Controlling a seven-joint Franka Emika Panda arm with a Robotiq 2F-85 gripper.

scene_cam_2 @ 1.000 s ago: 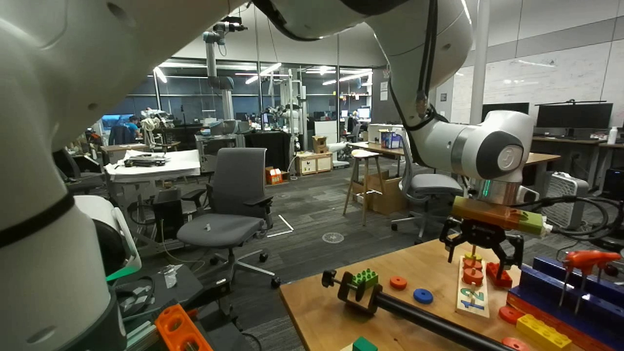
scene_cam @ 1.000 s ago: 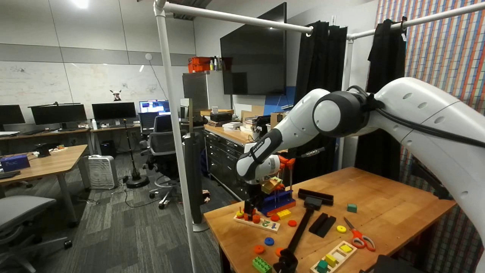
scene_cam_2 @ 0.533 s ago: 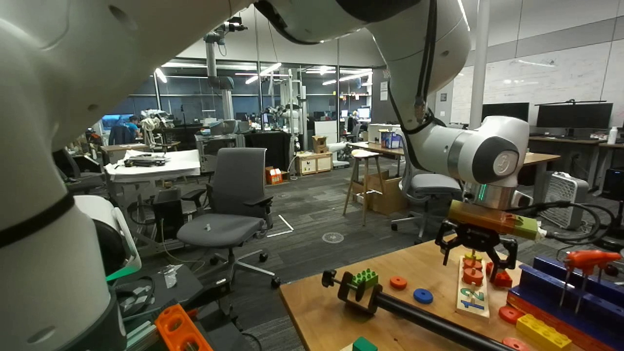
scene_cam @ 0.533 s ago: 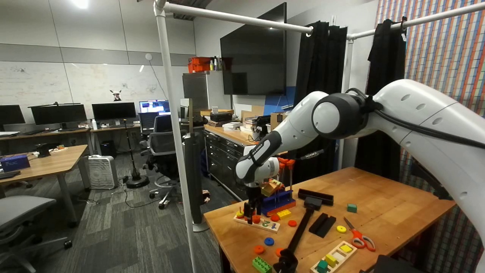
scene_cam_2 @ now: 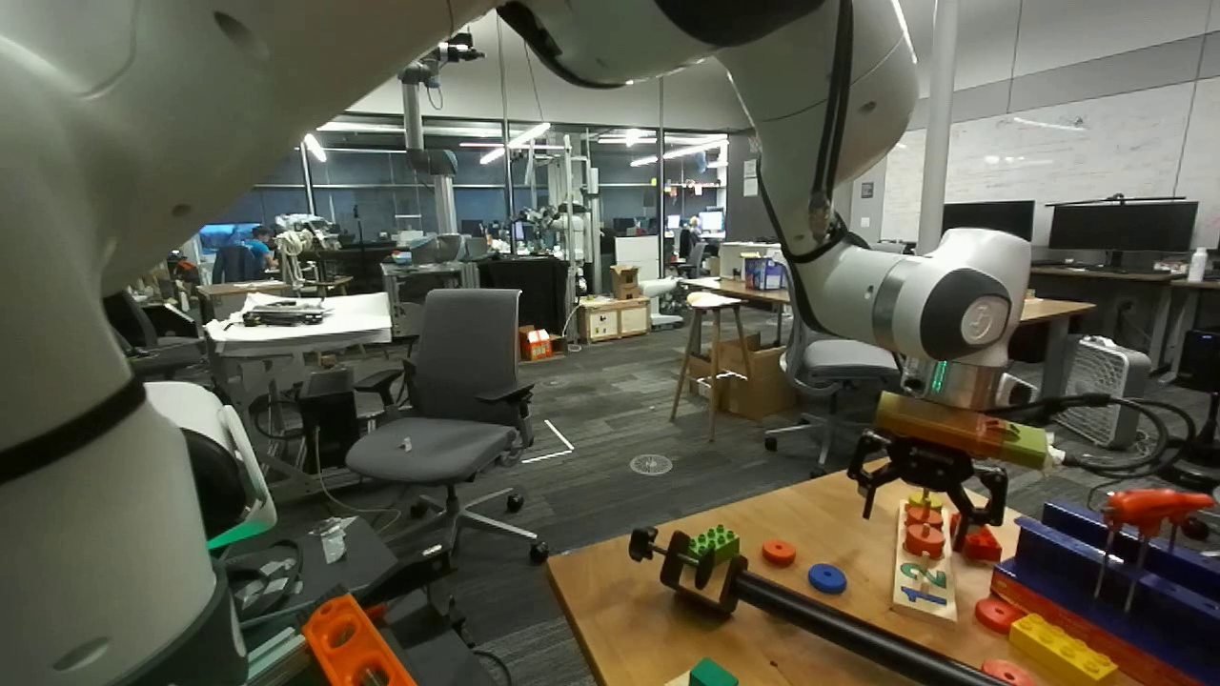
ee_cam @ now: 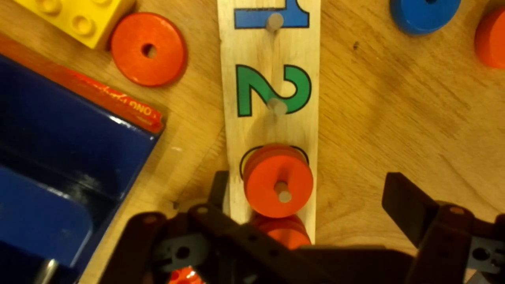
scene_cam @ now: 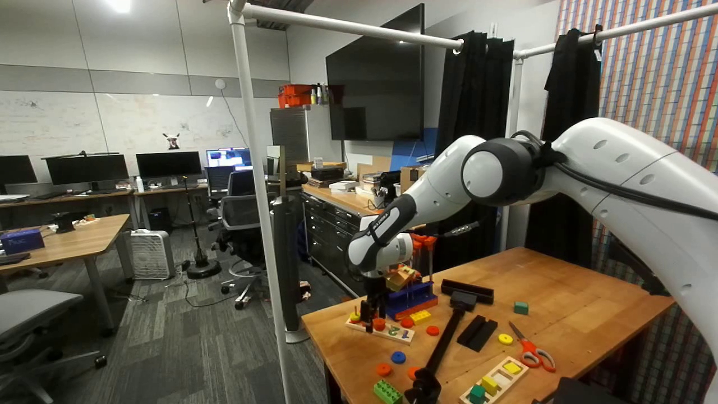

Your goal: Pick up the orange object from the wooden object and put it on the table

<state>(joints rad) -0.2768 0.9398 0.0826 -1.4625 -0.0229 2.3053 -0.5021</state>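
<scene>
The wooden object is a peg board (ee_cam: 252, 132) with printed numbers, lying on the light-brown table (ee_cam: 375, 118). It also shows in both exterior views (scene_cam: 383, 333) (scene_cam_2: 901, 600). An orange stack of discs (ee_cam: 264, 193) sits on one peg, also visible in an exterior view (scene_cam_2: 925, 542). A second orange stack (ee_cam: 290, 238) behind it is partly hidden by the gripper. My gripper (ee_cam: 307, 193) is open and empty above the board. Its fingers straddle the nearer stack, which lies closer to the left finger in the wrist view. The gripper shows in both exterior views (scene_cam: 375, 321) (scene_cam_2: 914, 530).
A blue holder (scene_cam: 412, 297) with orange-handled tools stands close beside the board. A yellow brick (scene_cam_2: 1061, 648), a loose orange disc (ee_cam: 149, 49) and a blue disc (scene_cam_2: 827, 578) lie nearby. A black clamp bar (scene_cam: 449, 339) crosses the table.
My gripper has lowered slightly and shifted a little across the board away from the blue holder. It stays open. The objects on the table have not moved.
</scene>
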